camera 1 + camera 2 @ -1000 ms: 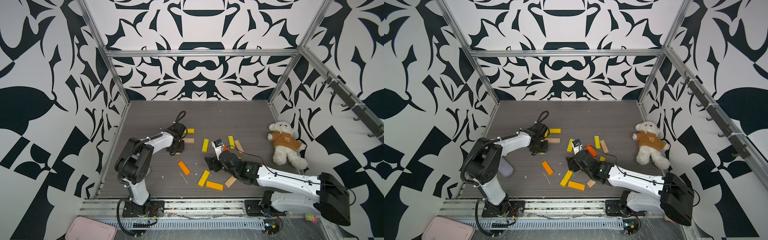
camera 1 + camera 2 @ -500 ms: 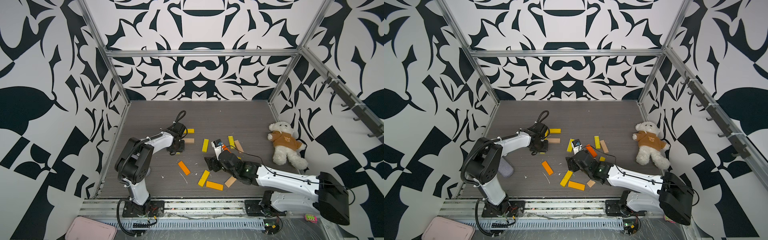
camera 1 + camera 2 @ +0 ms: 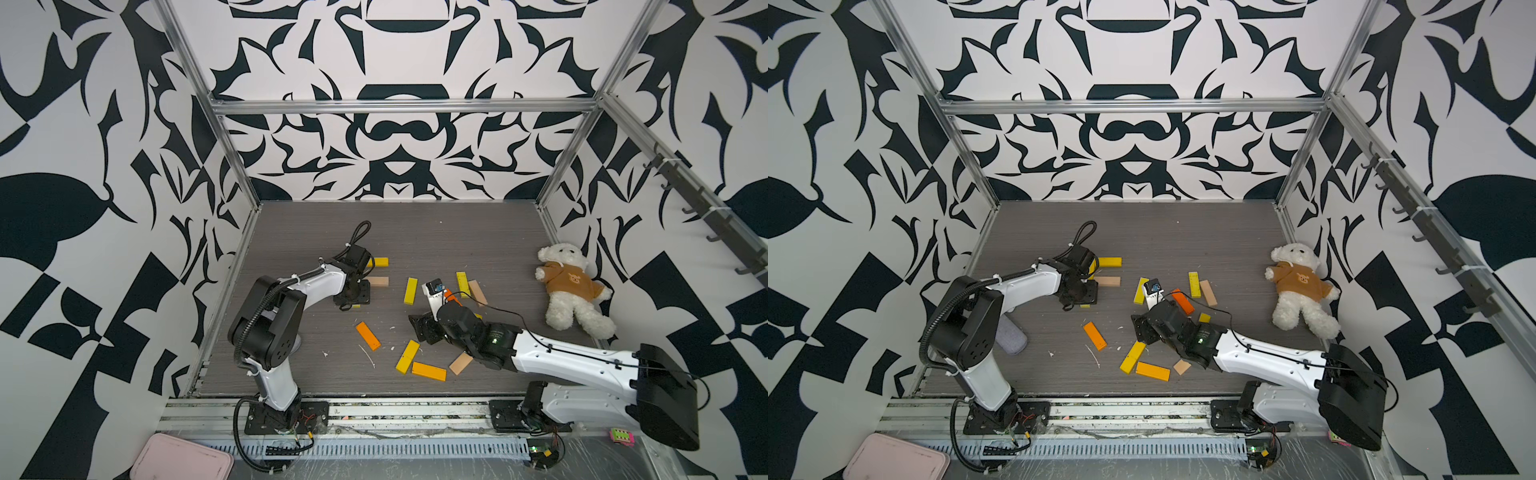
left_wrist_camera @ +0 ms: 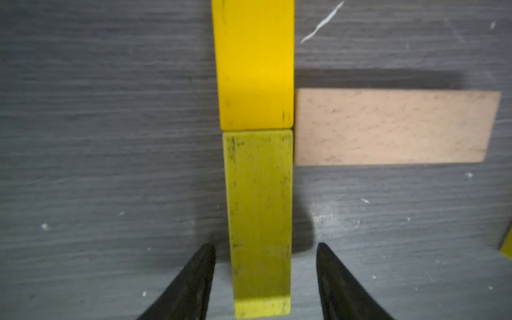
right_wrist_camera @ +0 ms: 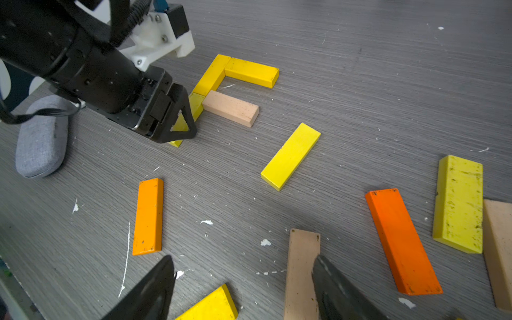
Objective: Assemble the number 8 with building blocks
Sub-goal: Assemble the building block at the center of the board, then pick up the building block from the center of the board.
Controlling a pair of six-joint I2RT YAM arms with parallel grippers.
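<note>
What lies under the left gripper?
A dull yellow block lies between the left gripper's open fingers, end to end with a brighter yellow block; a tan block meets their joint. From above, the gripper hides most of the dull block.

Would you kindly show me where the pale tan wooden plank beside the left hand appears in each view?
Both top views: the pale tan wooden plank lies right of the left hand.
Left wrist: butting two yellow wooden planks' joint.
Right wrist: beside the left hand.
Shared landmark: left hand.
</note>
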